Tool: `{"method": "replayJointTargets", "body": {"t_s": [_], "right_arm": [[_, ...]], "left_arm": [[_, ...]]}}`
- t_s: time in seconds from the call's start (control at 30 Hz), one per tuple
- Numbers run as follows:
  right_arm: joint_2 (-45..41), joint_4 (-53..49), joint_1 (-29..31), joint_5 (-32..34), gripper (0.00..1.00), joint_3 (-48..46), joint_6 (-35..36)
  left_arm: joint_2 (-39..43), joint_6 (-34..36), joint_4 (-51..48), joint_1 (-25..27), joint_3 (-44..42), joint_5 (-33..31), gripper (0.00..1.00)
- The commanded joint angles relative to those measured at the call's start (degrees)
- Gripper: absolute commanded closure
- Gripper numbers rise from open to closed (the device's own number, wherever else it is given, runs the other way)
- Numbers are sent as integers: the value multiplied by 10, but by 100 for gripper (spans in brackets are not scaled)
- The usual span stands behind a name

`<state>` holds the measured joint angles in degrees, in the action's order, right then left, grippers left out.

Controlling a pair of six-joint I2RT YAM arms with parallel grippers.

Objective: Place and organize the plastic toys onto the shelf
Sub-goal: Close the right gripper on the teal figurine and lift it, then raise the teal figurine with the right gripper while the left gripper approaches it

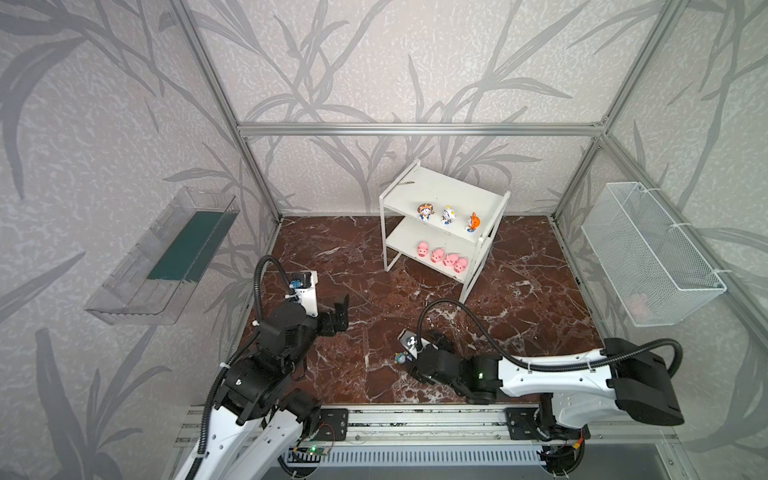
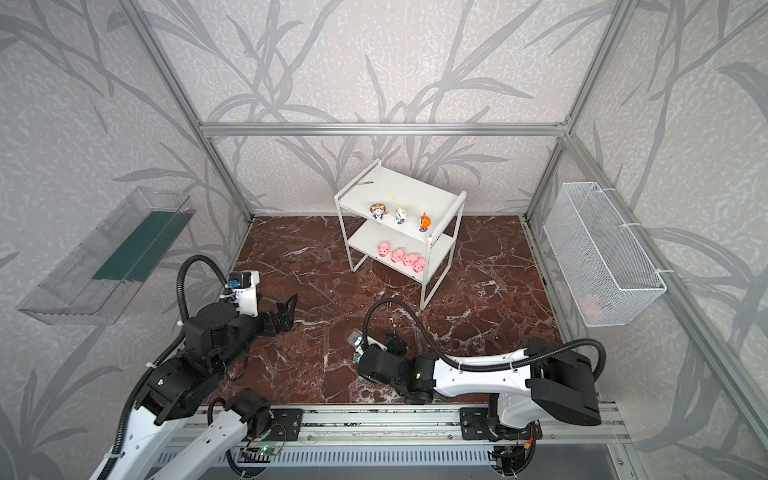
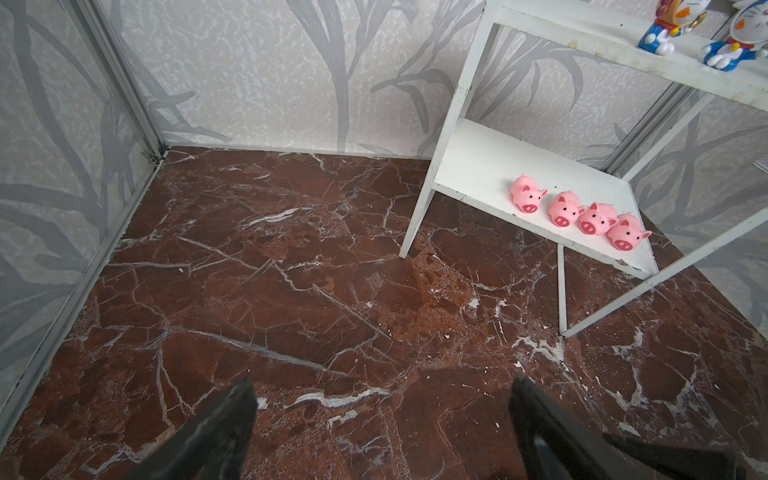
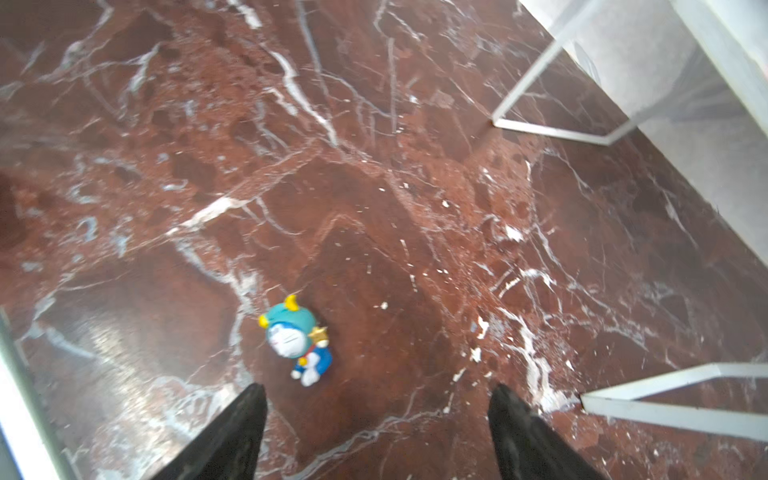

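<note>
Teal figurine (image 4: 297, 338) lies on the surface (image 4: 415, 208), not yet on the shelf (image 1: 440, 187). It sits just left of the right tool (image 4: 379, 388), off-centre, feet toward it. Right tool gapes, empty. Left tool (image 3: 382, 386) is also spread and well apart, so the right arm is nearer.

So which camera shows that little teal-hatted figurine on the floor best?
The right wrist view: the teal-hatted figurine shows close up, face and horns clear. In both top views it is a speck by the right arm; the left wrist view misses it.
</note>
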<state>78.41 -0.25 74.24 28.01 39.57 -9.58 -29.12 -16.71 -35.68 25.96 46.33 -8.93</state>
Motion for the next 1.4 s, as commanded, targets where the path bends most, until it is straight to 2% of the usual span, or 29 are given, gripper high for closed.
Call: {"method": "replayJointTargets", "body": {"t_s": [0.0,0.1,0.2,0.3,0.43,0.63,0.97,1.17,1.37], "right_arm": [[-7,27,-21,-78,19,-19,-46],[8,57,-44,-139,30,-23,-40],[35,75,-87,-280,39,-24,-4],[56,65,-115,-359,41,-21,37],[82,37,-134,-407,41,-8,80],[127,31,-139,-413,44,14,120],[186,59,-142,-386,48,38,140],[191,51,-143,-406,59,47,156],[189,43,-143,-433,78,46,154]], "left_arm": [[-1,-8,8,-3,-5,10,4],[-1,-6,6,-3,-5,17,4],[0,-4,5,-3,-5,21,3],[0,-3,5,-4,-6,23,3],[5,-5,6,-4,-8,23,3],[16,-11,8,-3,-10,27,3],[23,-15,1,-3,-10,34,3],[30,-15,2,-3,-13,33,3],[27,-15,11,-3,-16,50,3]]}}
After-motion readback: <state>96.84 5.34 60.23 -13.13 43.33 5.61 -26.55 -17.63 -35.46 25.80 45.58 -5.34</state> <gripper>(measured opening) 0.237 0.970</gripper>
